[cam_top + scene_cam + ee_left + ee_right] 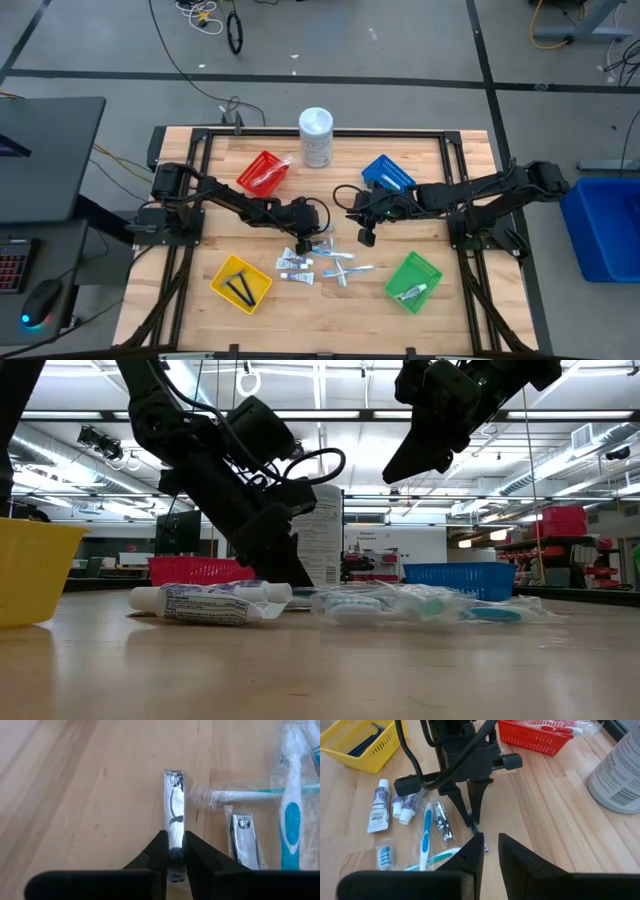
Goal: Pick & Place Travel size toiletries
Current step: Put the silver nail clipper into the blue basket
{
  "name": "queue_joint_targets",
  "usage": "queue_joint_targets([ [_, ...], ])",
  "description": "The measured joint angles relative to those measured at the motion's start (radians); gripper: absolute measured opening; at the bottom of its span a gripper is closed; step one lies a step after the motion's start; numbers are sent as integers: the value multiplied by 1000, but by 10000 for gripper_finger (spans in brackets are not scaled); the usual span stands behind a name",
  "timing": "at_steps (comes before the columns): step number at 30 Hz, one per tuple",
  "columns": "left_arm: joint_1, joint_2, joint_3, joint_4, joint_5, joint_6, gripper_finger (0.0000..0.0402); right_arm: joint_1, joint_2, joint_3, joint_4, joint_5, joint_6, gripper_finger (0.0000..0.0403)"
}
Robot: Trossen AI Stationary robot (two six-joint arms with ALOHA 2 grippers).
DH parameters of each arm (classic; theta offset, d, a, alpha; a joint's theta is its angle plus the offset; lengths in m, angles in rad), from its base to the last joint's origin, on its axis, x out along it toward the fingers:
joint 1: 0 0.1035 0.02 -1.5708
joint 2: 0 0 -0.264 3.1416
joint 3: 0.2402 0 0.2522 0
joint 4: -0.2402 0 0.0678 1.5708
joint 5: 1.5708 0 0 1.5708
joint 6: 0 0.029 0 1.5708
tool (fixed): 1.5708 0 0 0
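Left gripper (175, 852): we see its fingers (158, 851) clenched on a nail clipper (174, 810) that lies flat on the bench (75, 795).
Second clipper (243, 840): it lies just beside the first one, next to the wrapped toothbrushes (290, 820).
Right gripper (491, 851): we see it hanging above the bench near the blue basket (388, 173); its fingers stand a little apart and grasp nothing.
Toothpaste tubes (295, 268): they lie in the middle of the bench, between the yellow basket (241, 283) and the green basket (414, 281).
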Motion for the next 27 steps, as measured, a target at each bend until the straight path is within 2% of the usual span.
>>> queue_joint_targets([
  [9, 0, -37, 0, -14, 17, 0, 45, 0, 0, 0, 8, -1, 0, 64],
  [27, 0, -213, 0, -112, -17, 44, 48, 0, 0, 0, 7, -4, -38, 58],
])
